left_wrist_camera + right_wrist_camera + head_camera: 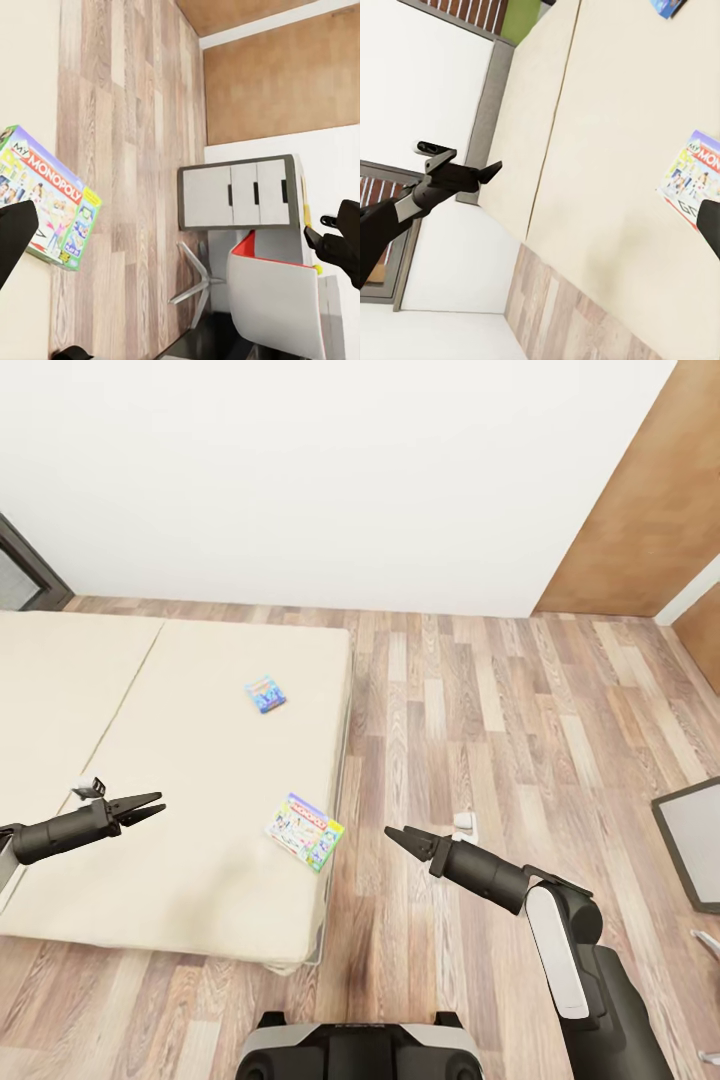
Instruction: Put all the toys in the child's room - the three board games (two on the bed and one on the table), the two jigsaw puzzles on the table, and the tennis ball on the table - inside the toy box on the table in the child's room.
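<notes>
Two board games lie on the bare beige mattress of the bed [120, 700]. A small blue one [265, 694] sits further back. A white Monopoly box [305, 831] rests near the mattress's right edge, and I also see the Monopoly box [49, 199] from the left wrist and the Monopoly box [694, 176] from the right wrist. My left gripper [158, 804] hovers open over the mattress, left of the Monopoly box. Open too, my right gripper [395, 834] hangs over the floor just right of that box. The right wrist view also catches the left gripper [493, 169] and a corner of the blue game [667, 6].
Wood-plank floor [480, 710] stretches right of the bed to the white wall. A dark grey cabinet with a white front [692, 840] stands at the right edge. Next to the cabinet [236, 193] is a white and red chair [277, 300]. A dark-framed window [25, 570] sits behind the bed.
</notes>
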### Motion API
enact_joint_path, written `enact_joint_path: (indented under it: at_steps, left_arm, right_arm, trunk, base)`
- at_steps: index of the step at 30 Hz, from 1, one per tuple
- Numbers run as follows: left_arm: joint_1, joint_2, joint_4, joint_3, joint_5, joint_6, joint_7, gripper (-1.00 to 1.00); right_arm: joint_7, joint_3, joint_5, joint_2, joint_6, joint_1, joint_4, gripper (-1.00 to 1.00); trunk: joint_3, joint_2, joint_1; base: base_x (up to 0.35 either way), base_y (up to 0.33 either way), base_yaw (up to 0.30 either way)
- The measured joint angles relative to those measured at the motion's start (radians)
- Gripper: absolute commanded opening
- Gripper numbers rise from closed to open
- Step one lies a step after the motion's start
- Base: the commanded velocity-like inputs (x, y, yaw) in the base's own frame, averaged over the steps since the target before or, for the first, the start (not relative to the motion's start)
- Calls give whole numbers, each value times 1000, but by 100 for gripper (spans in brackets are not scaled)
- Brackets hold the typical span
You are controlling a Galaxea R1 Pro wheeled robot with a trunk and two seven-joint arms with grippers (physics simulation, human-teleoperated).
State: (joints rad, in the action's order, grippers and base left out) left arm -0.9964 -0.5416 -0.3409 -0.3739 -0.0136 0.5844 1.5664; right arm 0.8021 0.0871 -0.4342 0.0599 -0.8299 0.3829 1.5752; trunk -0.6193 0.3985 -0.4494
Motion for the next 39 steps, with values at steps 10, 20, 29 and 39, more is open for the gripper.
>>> enact_joint_path:
  at_steps: [10,20,29,39]
  left_arm:
    - [0,0,0,0,0,0,0,100]
    - [0,0,0,0,0,0,0,100]
    - [0,0,0,0,0,-1,0,100]
    - [0,0,0,0,-1,0,0,100]
  right_arm:
    - [0,0,0,0,1,0,0,100]
    - [0,0,0,1,1,0,0,100]
    - [0,0,1,1,1,0,0,100]
    - [-2,0,5,2,2,0,0,100]
  trunk:
    - [5,0,0]
    - [21,0,0]
    - [36,0,0]
    - [52,0,0]
  base:
    - [0,0,-1]
    - [0,0,0]
    - [0,0,0]
    - [0,0,0]
